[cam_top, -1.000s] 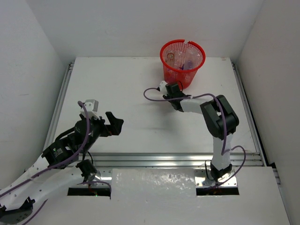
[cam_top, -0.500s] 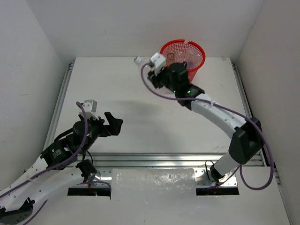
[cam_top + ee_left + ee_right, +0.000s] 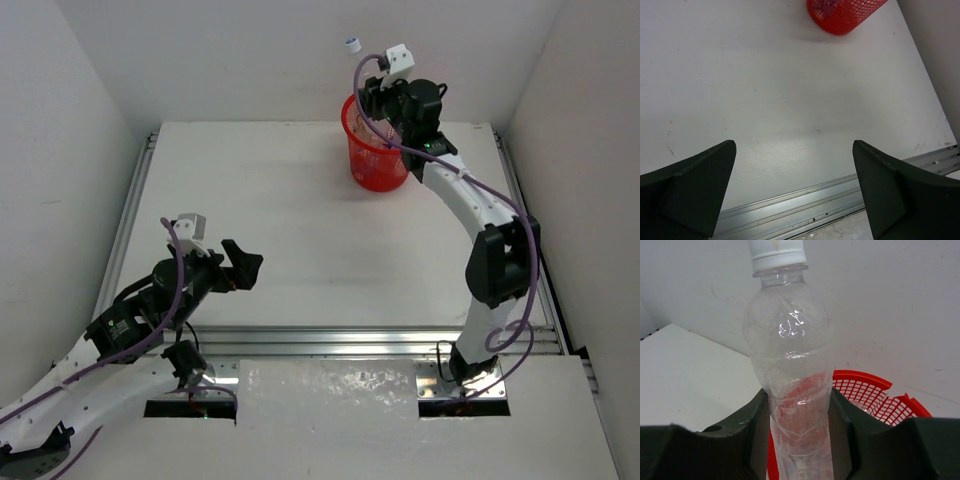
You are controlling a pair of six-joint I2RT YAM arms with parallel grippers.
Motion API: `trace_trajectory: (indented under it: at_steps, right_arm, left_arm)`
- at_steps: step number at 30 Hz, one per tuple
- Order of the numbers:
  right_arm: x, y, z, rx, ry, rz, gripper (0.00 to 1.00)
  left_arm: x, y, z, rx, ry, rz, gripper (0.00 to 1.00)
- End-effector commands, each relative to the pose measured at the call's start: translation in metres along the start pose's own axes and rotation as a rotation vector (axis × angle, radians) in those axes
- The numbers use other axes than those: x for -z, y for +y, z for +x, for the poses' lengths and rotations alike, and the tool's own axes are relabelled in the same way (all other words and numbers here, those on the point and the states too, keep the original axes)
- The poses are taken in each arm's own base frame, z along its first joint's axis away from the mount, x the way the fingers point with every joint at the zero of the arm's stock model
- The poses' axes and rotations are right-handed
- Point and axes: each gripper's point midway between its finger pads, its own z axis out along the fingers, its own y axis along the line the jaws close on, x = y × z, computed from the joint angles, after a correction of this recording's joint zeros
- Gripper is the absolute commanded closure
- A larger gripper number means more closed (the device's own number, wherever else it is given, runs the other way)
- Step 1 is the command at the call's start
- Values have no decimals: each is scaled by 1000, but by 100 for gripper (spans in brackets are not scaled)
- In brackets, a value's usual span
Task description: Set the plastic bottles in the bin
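A clear plastic bottle (image 3: 792, 365) with a white cap stands upright in my right gripper (image 3: 797, 410), whose fingers are shut on its lower body. In the top view the gripper (image 3: 374, 85) holds the bottle (image 3: 352, 47) high above the left rim of the red mesh bin (image 3: 375, 165) at the back of the table. The bin's rim (image 3: 875, 390) shows just behind and below the bottle. My left gripper (image 3: 795, 175) hangs open over the near left of the table (image 3: 245, 265) with nothing between its fingers. The bin (image 3: 845, 15) lies far ahead of it.
White walls close the table in at the back and on both sides. A metal rail (image 3: 380, 340) runs along the near edge and another (image 3: 135, 215) along the left side. Something clear lies inside the bin (image 3: 860, 405).
My right arm has swung up and back, carrying the bottle from low beside the bin's base to above its rim. The left arm has not moved.
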Motion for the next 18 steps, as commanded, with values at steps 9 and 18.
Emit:
trace_trajectory:
  at_steps: [9,18]
  right_arm:
    - [-22,-29,4,-21,-47,103,70]
    - [-23,-39,33,11,41,130,49]
  left_arm:
    - [-1,-9,-8,-1,-32,48,0]
    - [0,-10,-8,-2,-33,56,0]
